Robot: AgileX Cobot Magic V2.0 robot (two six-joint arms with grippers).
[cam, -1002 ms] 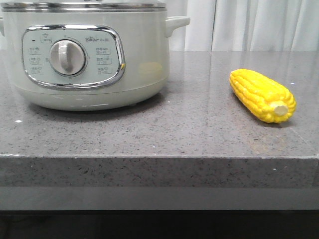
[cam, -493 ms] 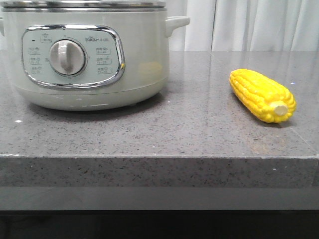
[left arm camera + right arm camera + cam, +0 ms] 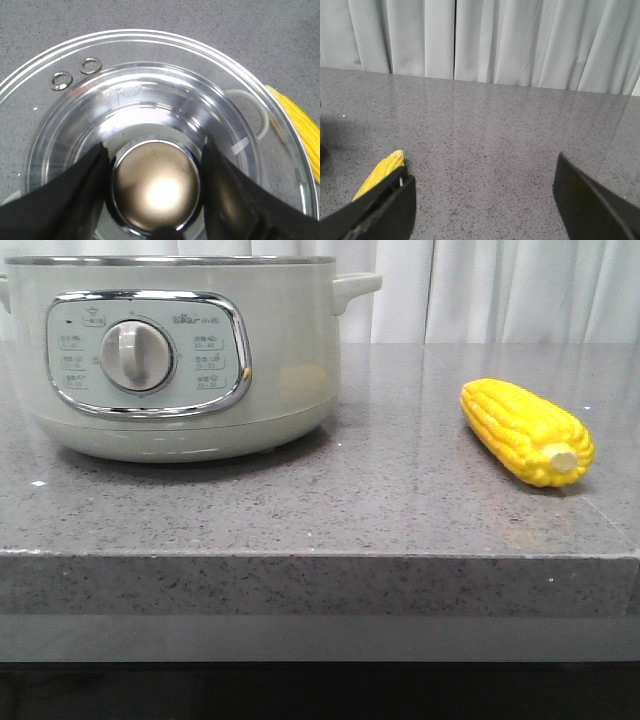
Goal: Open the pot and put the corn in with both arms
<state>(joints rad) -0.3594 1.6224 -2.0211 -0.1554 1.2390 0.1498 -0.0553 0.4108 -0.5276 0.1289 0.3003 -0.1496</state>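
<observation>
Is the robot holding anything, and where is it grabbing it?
The left gripper holds the clear glass lid by its round shiny metal knob. The right gripper holds nothing.

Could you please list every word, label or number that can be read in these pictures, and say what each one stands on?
"Bear": small brand mark atop the control panel of the pot, only partly legible.
Labels around the dial: too small and blurred to read.
Markings on the glass lid: unreadable.
The corn bears none.

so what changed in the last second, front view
The lid has come up off the pot: its steel rim, seated on the pot earlier, is gone from the front view, leaving the pot's bare edge. In the left wrist view the left gripper is shut on the lid's knob. Pot, corn and counter have not moved.
</observation>
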